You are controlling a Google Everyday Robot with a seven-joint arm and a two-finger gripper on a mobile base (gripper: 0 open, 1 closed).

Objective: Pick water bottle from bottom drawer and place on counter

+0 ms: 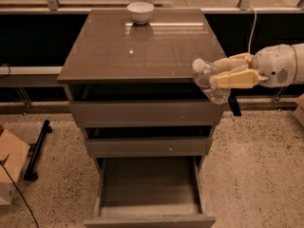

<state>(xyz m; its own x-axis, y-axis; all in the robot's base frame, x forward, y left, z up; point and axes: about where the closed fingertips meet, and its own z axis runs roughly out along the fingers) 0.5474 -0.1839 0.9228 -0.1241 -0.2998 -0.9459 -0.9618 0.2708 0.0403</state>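
The water bottle (207, 81), clear plastic with a white cap, is held tilted in my gripper (217, 74), cap pointing up-left. The gripper comes in from the right and its cream fingers (233, 79) are shut on the bottle. The bottle hangs at the right front corner of the counter (142, 44), level with the slab's edge and partly in front of the top drawer. The bottom drawer (149, 191) is pulled out, and its wood-look interior shows nothing inside.
A white bowl (140, 11) stands at the back of the counter. The two upper drawers (147, 113) are slightly ajar. A cardboard box (10, 165) and a black stand (37, 148) lie on the speckled floor at left. A cable (250, 27) hangs at right.
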